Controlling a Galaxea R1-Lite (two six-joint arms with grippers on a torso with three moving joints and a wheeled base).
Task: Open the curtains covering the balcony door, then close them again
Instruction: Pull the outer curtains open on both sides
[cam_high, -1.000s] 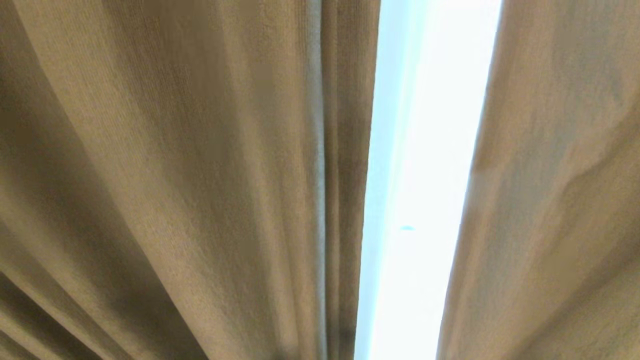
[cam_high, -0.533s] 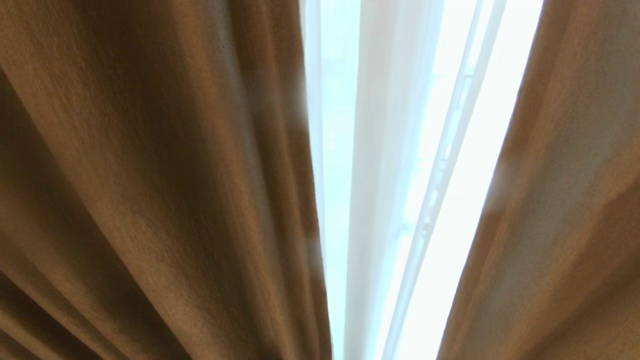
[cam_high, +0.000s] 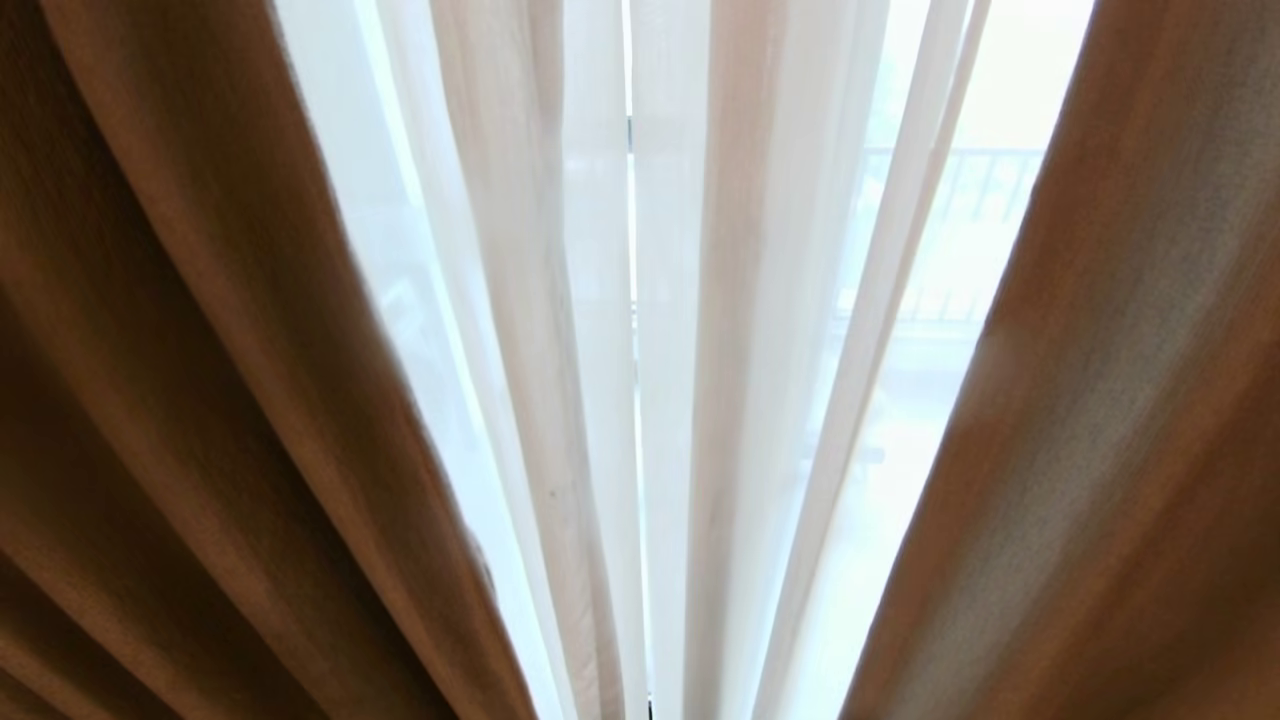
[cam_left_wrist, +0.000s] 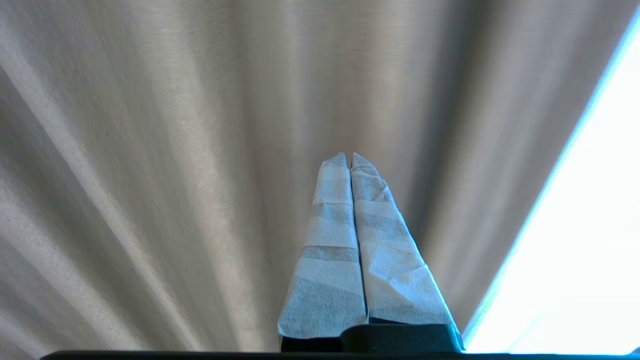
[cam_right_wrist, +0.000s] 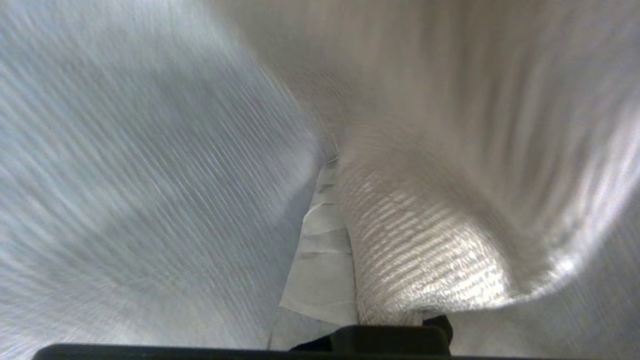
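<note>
From my head camera the gap between the thick drapes (cam_high: 180, 400) has widened a lot since a second ago: then it was one narrow bright strip right of centre, now it takes up the whole middle of the view. The left drape's edge has slid well to the left; the right one (cam_high: 1130, 400) has hardly shifted. In the opening the sheer (cam_high: 700, 350) hangs in pale vertical folds, and through it I can faintly make out a railing (cam_high: 960, 180) outside — neither showed a second ago. I can't pick out the door's frame or handle behind the sheer.

Neither arm appears in the head view; the wrist cameras fill that in. The left gripper (cam_left_wrist: 349, 157) hovers in front of the drape's folds with its taped fingers (cam_left_wrist: 330, 240) pressed together on nothing, daylight off to one side. The right gripper (cam_right_wrist: 336, 165) is buried in drape fabric — one taped finger (cam_right_wrist: 322, 260) shows, a thick fold (cam_right_wrist: 410, 250) lies over the other, and the fingers are pinched on that cloth.
</note>
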